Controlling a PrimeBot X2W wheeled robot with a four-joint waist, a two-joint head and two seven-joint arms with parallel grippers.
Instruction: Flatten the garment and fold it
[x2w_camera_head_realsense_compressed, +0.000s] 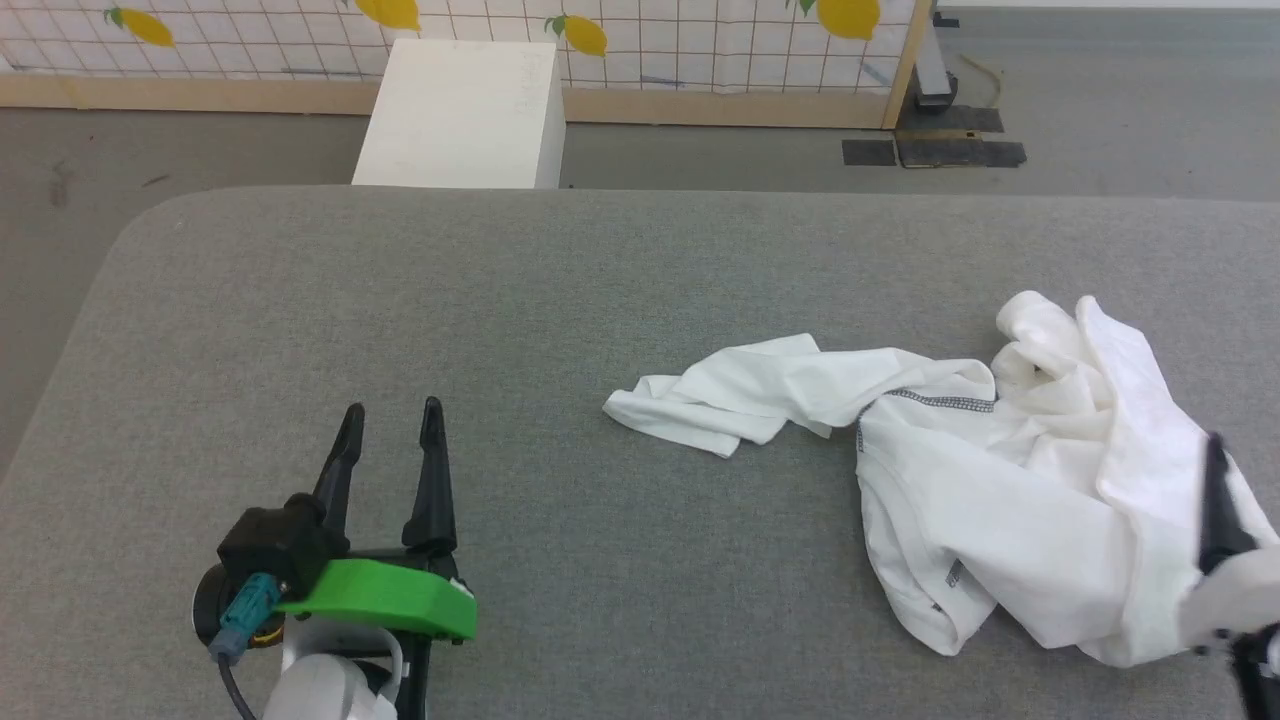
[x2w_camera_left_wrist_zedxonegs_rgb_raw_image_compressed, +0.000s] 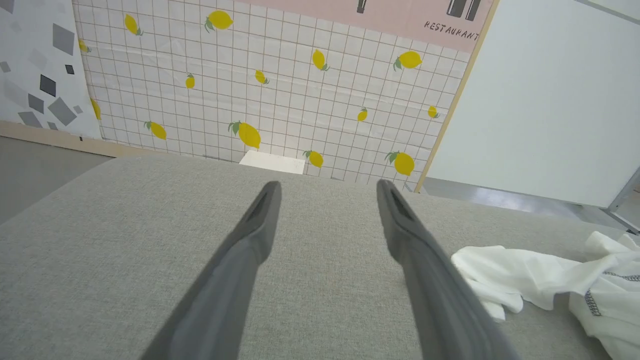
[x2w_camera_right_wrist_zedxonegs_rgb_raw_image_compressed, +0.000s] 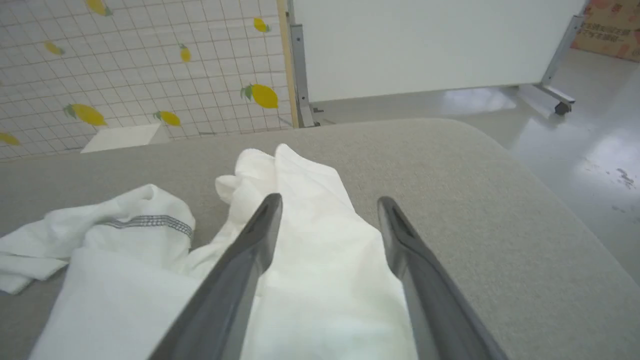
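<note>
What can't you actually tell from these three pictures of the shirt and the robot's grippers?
1. Head view: the white shirt is crumpled. Its own folds hide most of its shape, and the right edge cuts it off.
2. Right wrist view: the open right gripper straddles the cloth; whether it touches it is unclear.
3. Head view: the white box's base is hidden behind the grey table.

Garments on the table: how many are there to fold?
1. The white garment lies crumpled on the right of the table, a sleeve trailing left, with the open right hand over it. Anything under its folds is hidden.
</note>
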